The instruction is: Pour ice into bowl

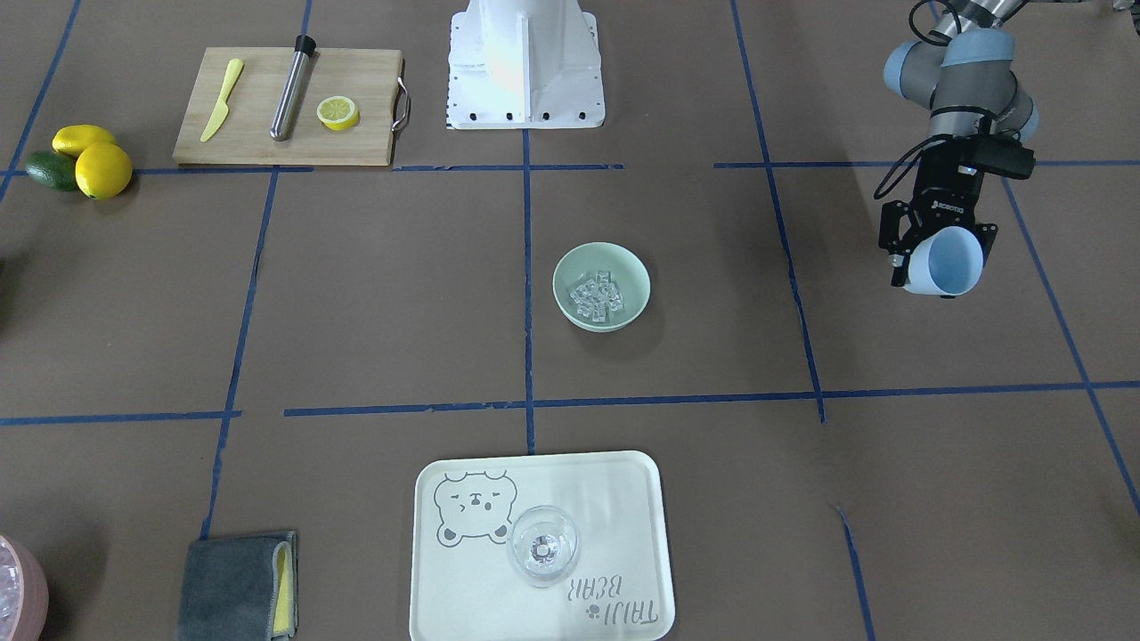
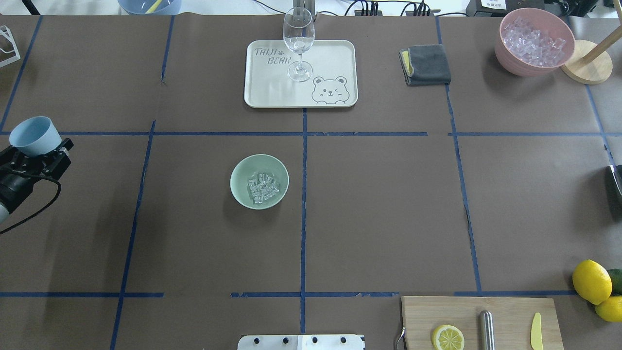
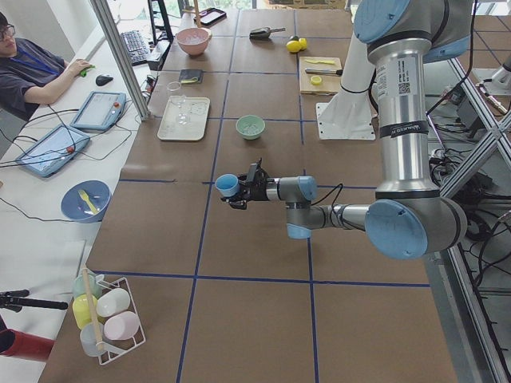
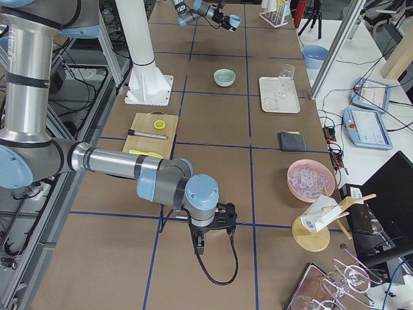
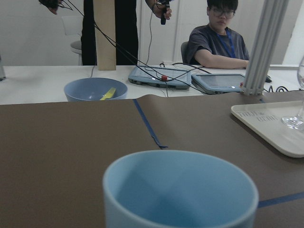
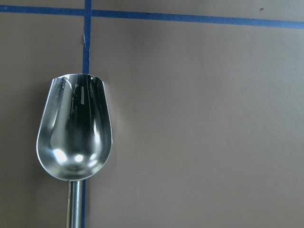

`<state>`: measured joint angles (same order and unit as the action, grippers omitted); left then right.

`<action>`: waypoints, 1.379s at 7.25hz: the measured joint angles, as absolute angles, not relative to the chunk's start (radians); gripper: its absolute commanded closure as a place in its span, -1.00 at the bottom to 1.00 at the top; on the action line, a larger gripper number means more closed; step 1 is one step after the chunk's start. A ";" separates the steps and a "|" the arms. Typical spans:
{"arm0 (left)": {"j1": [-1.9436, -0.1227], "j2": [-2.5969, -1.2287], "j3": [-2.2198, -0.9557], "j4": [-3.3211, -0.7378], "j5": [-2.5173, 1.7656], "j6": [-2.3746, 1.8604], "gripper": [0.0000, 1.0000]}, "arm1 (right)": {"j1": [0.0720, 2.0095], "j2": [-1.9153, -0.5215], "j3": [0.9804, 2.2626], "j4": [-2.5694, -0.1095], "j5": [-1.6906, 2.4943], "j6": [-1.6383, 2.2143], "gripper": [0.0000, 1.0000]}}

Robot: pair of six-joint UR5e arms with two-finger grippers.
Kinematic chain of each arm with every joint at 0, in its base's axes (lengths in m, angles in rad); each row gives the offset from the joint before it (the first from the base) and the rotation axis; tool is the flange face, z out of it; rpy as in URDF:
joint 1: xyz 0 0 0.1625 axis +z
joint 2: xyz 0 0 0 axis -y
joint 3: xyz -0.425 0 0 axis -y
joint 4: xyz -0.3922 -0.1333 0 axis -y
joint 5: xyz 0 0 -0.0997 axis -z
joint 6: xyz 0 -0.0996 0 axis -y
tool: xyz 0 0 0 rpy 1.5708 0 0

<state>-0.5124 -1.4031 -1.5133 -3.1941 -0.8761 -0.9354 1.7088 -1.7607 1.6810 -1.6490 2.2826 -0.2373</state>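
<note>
Off at the table's left side, the left gripper (image 1: 941, 258) clamps a blue cup (image 2: 33, 135). Well apart, mid-table, the bowl (image 2: 239, 187) holds the ice (image 2: 263, 188). The right gripper (image 4: 216, 232) stands open above the table.

Ice (image 2: 263, 187) in bowl (image 2: 241, 181); glass (image 2: 298, 36) on tray (image 2: 335, 58) beyond; cup (image 2: 33, 135) far left

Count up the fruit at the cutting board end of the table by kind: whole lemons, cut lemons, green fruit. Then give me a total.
Whole yellow lemons: 2
Cut lemon half, on the wooden cutting board: 1
Dark green fruit, beside the whole lemons: 1
Total: 4
</note>
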 measured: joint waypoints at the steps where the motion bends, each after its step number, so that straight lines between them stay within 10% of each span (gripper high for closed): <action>1: -0.504 -1.406 -1.478 -3.195 -0.827 -0.951 1.00 | 1.709 -1.760 1.681 -1.649 2.283 -0.237 -1.00; 5: -0.410 -1.450 -1.388 -3.189 -0.736 -1.004 0.86 | 1.709 -1.758 1.680 -1.649 2.284 -0.234 -1.00; 10: -0.363 -1.479 -1.307 -3.196 -0.671 -1.056 0.22 | 1.709 -1.758 1.678 -1.649 2.284 -0.240 -1.00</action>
